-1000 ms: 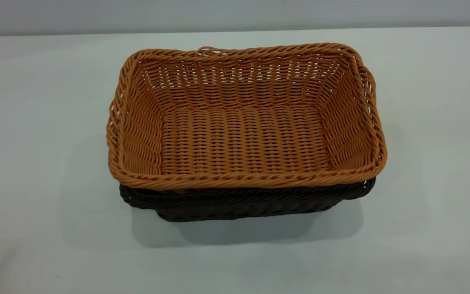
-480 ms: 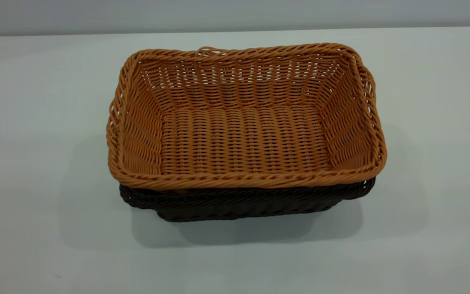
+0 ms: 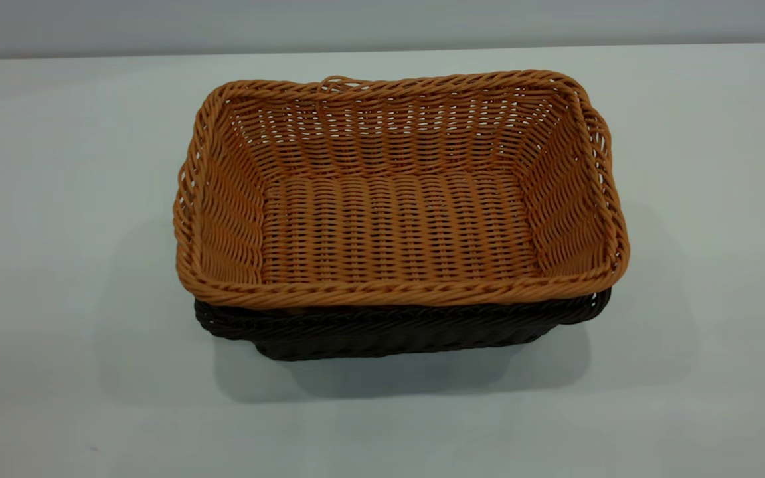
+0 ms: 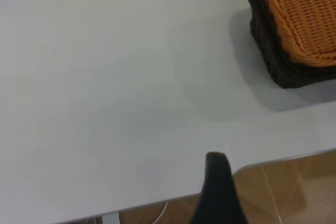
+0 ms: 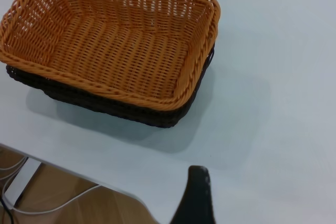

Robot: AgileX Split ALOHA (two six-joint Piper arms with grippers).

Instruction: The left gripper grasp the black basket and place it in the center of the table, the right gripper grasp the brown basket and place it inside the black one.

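Note:
The brown basket (image 3: 399,226) sits nested inside the black basket (image 3: 382,335) in the middle of the white table (image 3: 57,199). Only the black basket's rim and front wall show beneath it. Neither gripper shows in the exterior view. In the left wrist view the left gripper (image 4: 216,182) hangs over the table's edge, well away from the stacked baskets, the brown one (image 4: 304,14) inside the black one (image 4: 273,51). In the right wrist view the right gripper (image 5: 197,192) is above the table, apart from the brown basket (image 5: 115,40) and the black basket (image 5: 131,111).
The table's edge (image 4: 283,158) and the wooden floor (image 4: 294,192) below it show in the left wrist view. The right wrist view shows cables (image 5: 47,203) on the floor under the table's edge.

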